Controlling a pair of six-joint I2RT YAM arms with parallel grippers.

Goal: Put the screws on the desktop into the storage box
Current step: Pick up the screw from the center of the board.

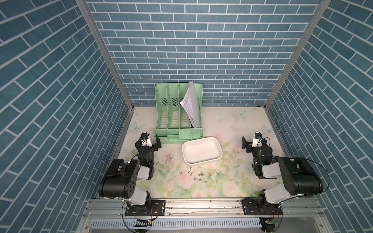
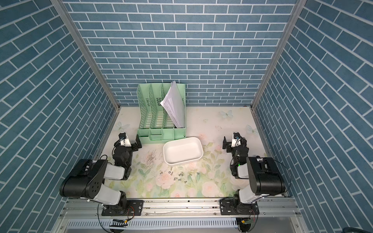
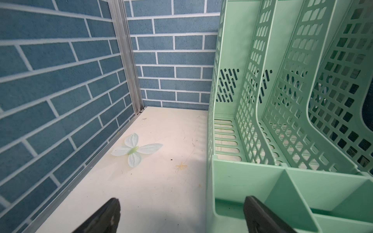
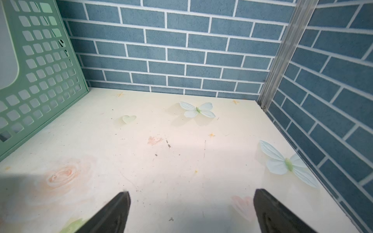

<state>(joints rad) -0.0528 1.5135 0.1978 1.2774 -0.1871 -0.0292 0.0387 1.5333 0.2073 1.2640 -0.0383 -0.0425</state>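
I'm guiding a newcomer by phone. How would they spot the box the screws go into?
On the floral desktop, find the tall mint-green file organiser at the back. Just in front of its right end sits the storage box, with the screws scattered on its near side. It is the only white, shallow, round-cornered tub, empty and unslotted.

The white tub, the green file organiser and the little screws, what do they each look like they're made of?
White tub: likely plastic, smooth with a soft sheen and moulded rounded corners.
Green file organiser: matt mint plastic, judging by its moulded lattice walls.
Screws: probably metal, dark grey with small glints; too small to tell more.
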